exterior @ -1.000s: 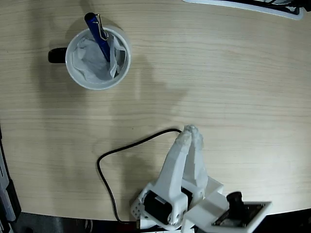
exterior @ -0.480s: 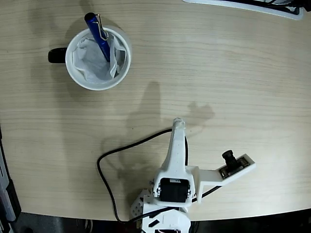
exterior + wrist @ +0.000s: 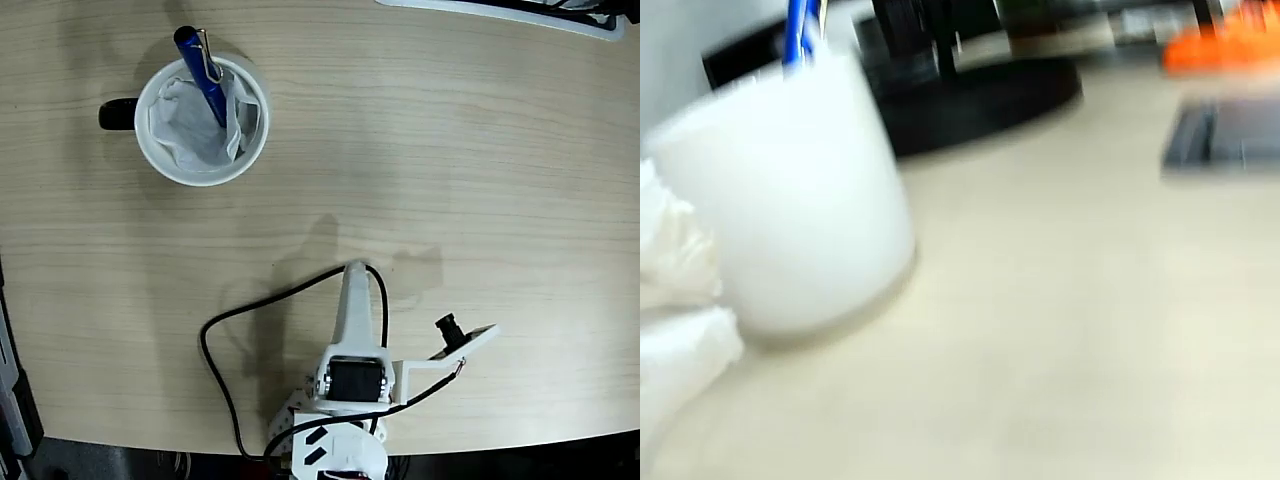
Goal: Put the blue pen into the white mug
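Glossy blue pen [image 3: 203, 73] stands in the white mug [image 3: 160, 160], well beyond my end effector [image 3: 355, 270], whose opening I cannot tell; I judge it light, stiff, slippery, best gripped mid-barrel.

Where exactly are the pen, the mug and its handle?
blue pen [image 3: 203, 75], fixed view, mid-barrel.
white mug [image 3: 160, 163], fixed view, lower-left rim.
black handle [image 3: 117, 115], fixed view, its outer end.

In the fixed view the mug [image 3: 202, 120] sits at upper left with the pen [image 3: 201, 75] standing in it, well apart from the arm [image 3: 355, 330] at bottom centre, a cable [image 3: 240, 315] looping left of it.
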